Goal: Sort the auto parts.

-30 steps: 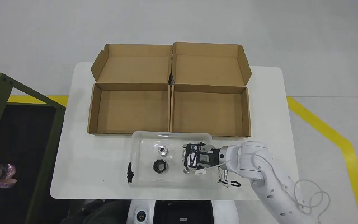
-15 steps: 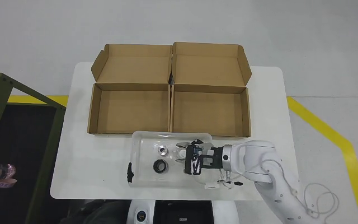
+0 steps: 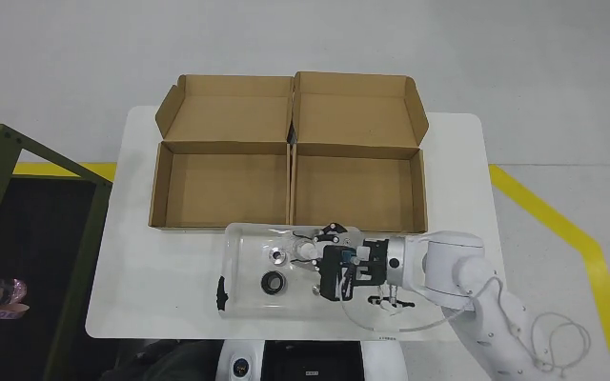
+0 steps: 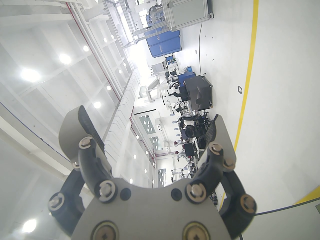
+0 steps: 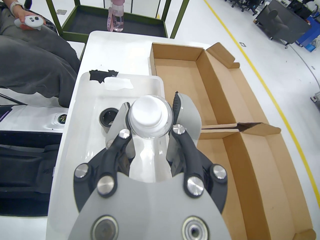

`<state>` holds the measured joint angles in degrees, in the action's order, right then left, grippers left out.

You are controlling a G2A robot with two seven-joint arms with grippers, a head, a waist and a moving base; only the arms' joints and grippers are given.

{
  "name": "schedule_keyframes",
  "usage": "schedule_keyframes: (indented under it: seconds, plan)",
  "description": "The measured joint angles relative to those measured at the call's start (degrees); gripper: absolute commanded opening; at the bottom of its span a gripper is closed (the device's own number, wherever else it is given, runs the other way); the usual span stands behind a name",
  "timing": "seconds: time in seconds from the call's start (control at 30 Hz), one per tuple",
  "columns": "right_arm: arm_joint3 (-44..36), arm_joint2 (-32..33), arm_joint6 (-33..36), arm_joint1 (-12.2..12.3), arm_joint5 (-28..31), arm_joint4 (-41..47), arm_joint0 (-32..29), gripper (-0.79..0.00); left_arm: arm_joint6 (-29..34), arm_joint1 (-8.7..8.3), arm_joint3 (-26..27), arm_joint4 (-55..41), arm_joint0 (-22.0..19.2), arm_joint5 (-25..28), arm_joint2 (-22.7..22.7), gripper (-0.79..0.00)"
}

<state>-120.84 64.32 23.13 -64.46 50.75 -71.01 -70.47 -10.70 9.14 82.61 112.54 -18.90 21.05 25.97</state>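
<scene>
My right gripper (image 5: 151, 103) is shut on a round clear-and-white part (image 5: 150, 116) and holds it above the clear plastic bin (image 5: 75, 96). From the top, that gripper (image 3: 319, 259) hangs over the bin's (image 3: 238, 286) right half. On the bin floor lie a black ring-shaped part (image 3: 274, 282) and a small silver part (image 3: 275, 255); the black ring (image 5: 108, 116) also shows beside the right fingers. My left gripper (image 4: 148, 116) is open, holds nothing, and points up into the room.
Two open cardboard boxes stand side by side behind the bin, the left box (image 3: 221, 189) and the right box (image 3: 357, 190), lids folded back. The boxes (image 5: 190, 81) lie just past the bin's far rim. A green cart (image 3: 38, 238) stands left of the table.
My right gripper has risen from the bin floor with the round part in it and shifted slightly toward the boxes. The black ring and silver part have not moved.
</scene>
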Motion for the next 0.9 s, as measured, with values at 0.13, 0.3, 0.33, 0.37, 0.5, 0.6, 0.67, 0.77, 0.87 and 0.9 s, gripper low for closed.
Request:
schedule_keyframes:
  seconds: [0.13,0.3,0.33,0.37,0.5,0.6,0.67,0.77,0.87,0.9]
  plan:
    - [-1.0,0.6,-1.5,0.1,-0.9,-0.1,0.7,-0.785,0.0,0.00,0.0,0.0,0.0,0.0,0.0,0.000]
    - [-1.1,1.1,-3.3,0.1,-2.2,0.1,1.3,-0.785,0.0,0.00,0.0,0.0,0.0,0.0,0.0,0.000]
    - [-1.1,1.1,-3.6,0.1,-2.5,0.2,1.3,-0.785,0.0,0.00,0.0,0.0,0.0,0.0,0.0,0.000]
    - [-1.0,1.2,-4.0,0.1,-2.7,0.2,1.4,-0.785,0.0,0.00,0.0,0.0,0.0,0.0,0.0,0.000]
    - [-0.3,1.1,-5.7,0.1,-3.8,0.5,1.7,-0.785,0.0,0.00,0.0,0.0,0.0,0.0,0.0,0.000]
    - [0.5,1.0,-6.4,0.1,-4.3,0.6,2.4,-0.785,0.0,0.00,0.0,0.0,0.0,0.0,0.0,0.000]
    - [0.8,0.8,-6.3,0.1,-4.6,0.4,2.8,-0.785,0.0,0.00,0.0,0.0,0.0,0.0,0.0,0.000]
    - [1.6,0.6,-5.9,0.0,-5.4,0.7,3.5,-0.785,0.0,0.00,0.0,0.0,0.0,0.0,0.0,0.000]
    - [3.2,0.3,-5.5,-0.1,-6.1,1.4,4.7,-0.785,0.0,0.00,0.0,0.0,0.0,0.0,0.0,0.000]
    - [4.3,0.2,-5.4,-0.1,-6.4,1.8,5.2,-0.785,0.0,0.00,0.0,0.0,0.0,0.0,0.0,0.000]
